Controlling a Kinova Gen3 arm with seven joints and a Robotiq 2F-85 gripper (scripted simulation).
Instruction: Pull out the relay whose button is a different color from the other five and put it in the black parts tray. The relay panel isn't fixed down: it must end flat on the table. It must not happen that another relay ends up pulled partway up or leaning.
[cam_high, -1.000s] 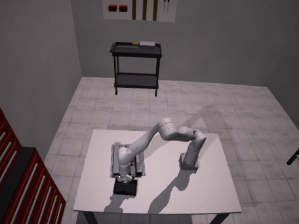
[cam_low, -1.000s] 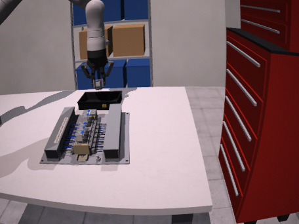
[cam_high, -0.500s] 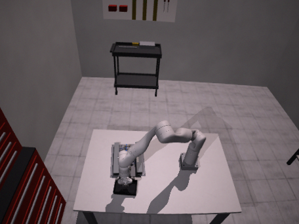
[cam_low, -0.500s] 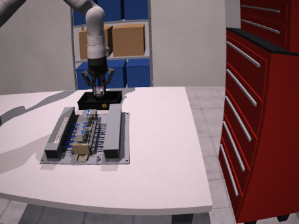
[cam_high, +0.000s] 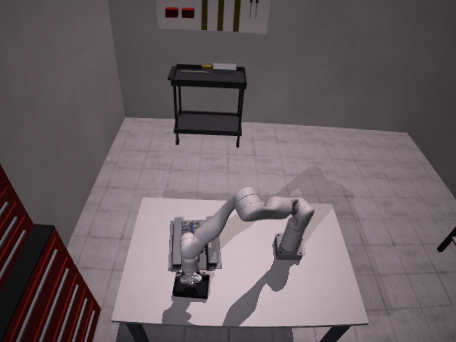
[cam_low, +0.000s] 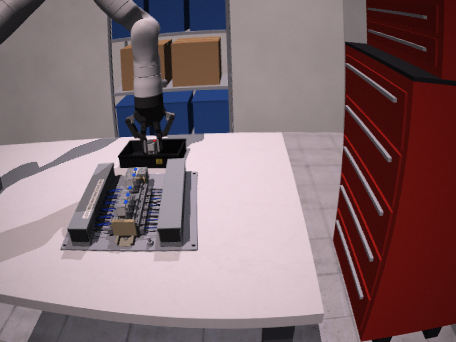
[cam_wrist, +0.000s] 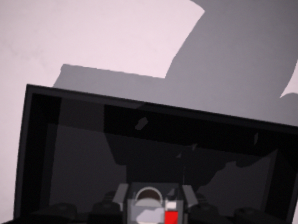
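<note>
Clear, red-buttoned relay (cam_low: 151, 146) (cam_wrist: 150, 210), clenched by the black two-finger gripper (cam_high: 191, 281) (cam_low: 152, 144) (cam_wrist: 154, 200); its underside was hidden.

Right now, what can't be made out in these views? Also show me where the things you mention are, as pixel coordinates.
- Relay (cam_low: 151, 147) (cam_wrist: 146, 215): its lower end, cut off by the wrist picture's bottom edge.
- Whether it touches the tray (cam_high: 176, 295) (cam_low: 137, 162) (cam_wrist: 22, 150) floor: exterior, front wall hides it.
- Panel (cam_high: 171, 267) (cam_low: 192, 220) middle: top, arm covers it.
- Label on the tray: exterior, too small.

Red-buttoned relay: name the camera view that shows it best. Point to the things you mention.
The wrist view: the red-buttoned relay (cam_low: 151, 147) (cam_wrist: 150, 212) appears largest there, its red button plain, though the bottom edge crops it. The exterior view shows it small between the fingers; the top view doesn't let it be made out.
</note>
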